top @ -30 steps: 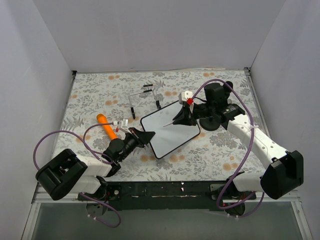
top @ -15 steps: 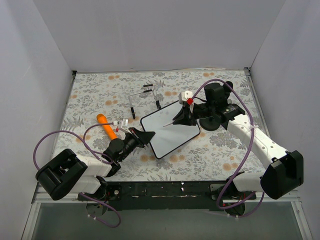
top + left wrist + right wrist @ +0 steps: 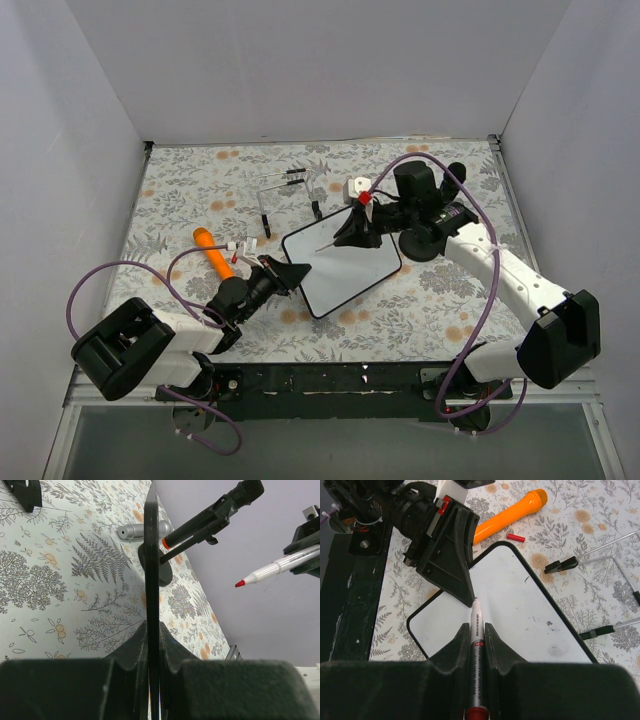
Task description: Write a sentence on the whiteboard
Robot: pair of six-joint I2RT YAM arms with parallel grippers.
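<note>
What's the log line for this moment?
left gripper: shut on whiteboard | right gripper: shut on marker | marker tip: off whiteboard | whiteboard: no words yet

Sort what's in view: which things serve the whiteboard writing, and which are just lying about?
In use: whiteboard, clamped by the left hand; red-tipped marker, held in the right hand.
Lying about: orange cylinder; small red piece; wire stand.

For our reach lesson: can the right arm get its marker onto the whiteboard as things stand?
Likely yes: the right end effector holds the marker over the whiteboard, nothing between; the left end effector only clamps its edge.
</note>
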